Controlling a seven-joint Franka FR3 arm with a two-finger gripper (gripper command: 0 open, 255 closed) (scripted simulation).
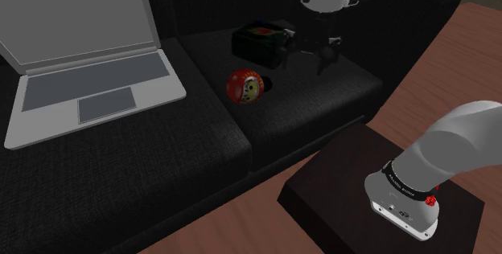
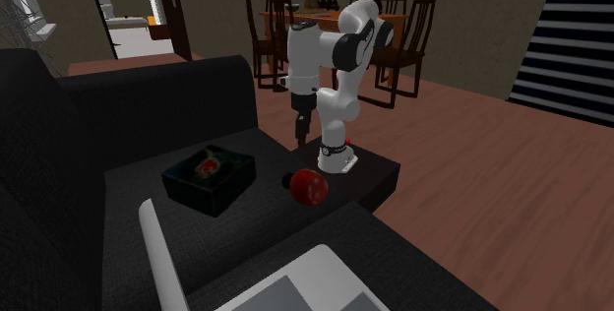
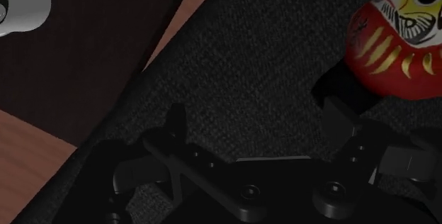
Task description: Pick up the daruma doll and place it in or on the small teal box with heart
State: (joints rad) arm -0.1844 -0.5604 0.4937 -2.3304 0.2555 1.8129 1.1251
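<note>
"Red daruma doll point(image 1: 244, 86), where is it?"
"On the black sofa point(image 1: 161, 156), near the claw point(image 1: 310, 55), off to one side, not inside it."
"Is the claw pinching anything?"
"No, it is spread apart, holding nothing."

Sofa cushion point(image 3: 248, 66): is showing coarse, dark woven cloth, matt, weave grain plainly reading. Daruma doll point(image 3: 400, 45): is gleaming glossy red, smooth, with gold painted strokes. Jaws: are looking matt black, hard and smooth. Laptop point(image 1: 88, 59): is reading smooth matt grey. Floor point(image 2: 472, 181): is showing reddish wood planks, faint sheen. Stand point(image 1: 338, 180): is looking dark, smooth, matt. Arm point(image 2: 303, 58): is catching light on smooth white shells.
</note>
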